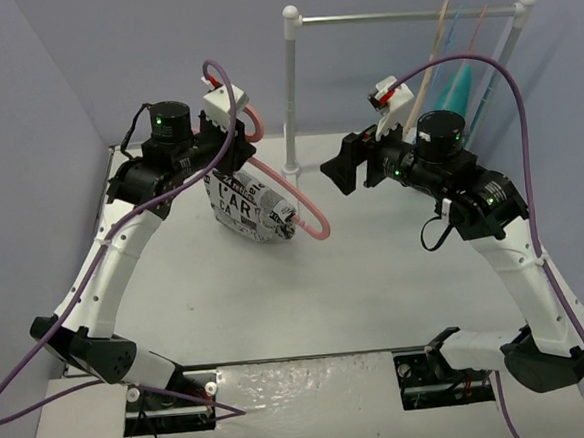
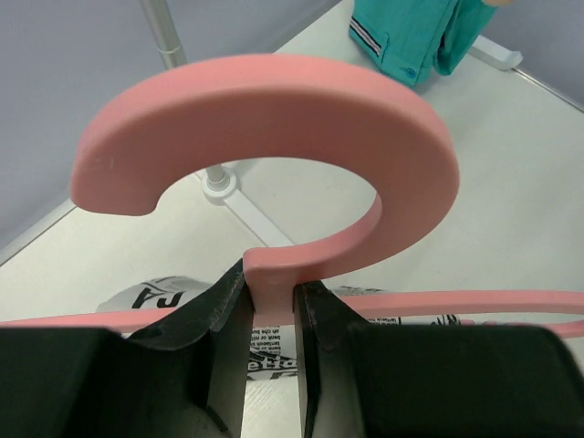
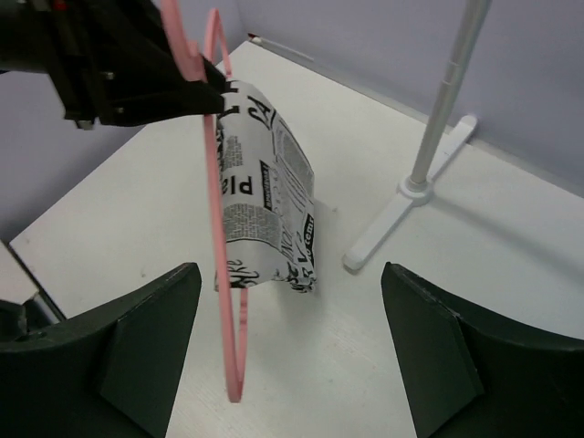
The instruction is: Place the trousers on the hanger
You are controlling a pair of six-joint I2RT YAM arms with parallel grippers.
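Below left end effector (image 2: 271,315) pinching hanger (image 2: 274,100) neck, trousers (image 3: 269,210) draped; right end effector (image 3: 290,339) spread.

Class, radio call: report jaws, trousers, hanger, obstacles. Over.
Left jaws shut on hanger neck. Right jaws open, empty. Trousers draped over hanger bar. Rack stand close by.

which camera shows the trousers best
The right wrist view: the trousers hang from the hanger, print side clear and unblocked. The top external view shows them smaller, partly covered by the left arm. The left wrist view shows only slivers below the hanger's neck.
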